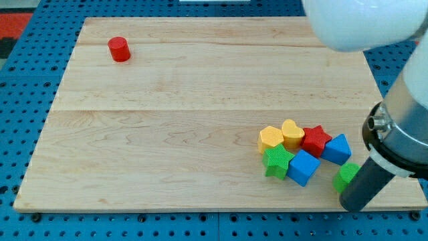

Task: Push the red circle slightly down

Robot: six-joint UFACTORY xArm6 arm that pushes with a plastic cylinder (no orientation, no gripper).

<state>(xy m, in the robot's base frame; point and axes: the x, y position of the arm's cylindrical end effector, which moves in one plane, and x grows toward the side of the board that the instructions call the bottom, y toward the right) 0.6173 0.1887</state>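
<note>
The red circle [120, 49] is a small red cylinder near the top left corner of the wooden board [167, 127]. My tip [352, 205] is the lower end of the dark rod at the view's bottom right, near the board's lower edge. It stands right beside a green block [345, 175] and far from the red circle. The rod hides part of that green block.
A cluster lies at the lower right: a yellow hexagon [270, 138], a yellow heart [292, 132], a red star [315, 139], a blue block [338, 148], a green star [277, 161] and a blue cube [303, 167]. The arm's white body fills the top right.
</note>
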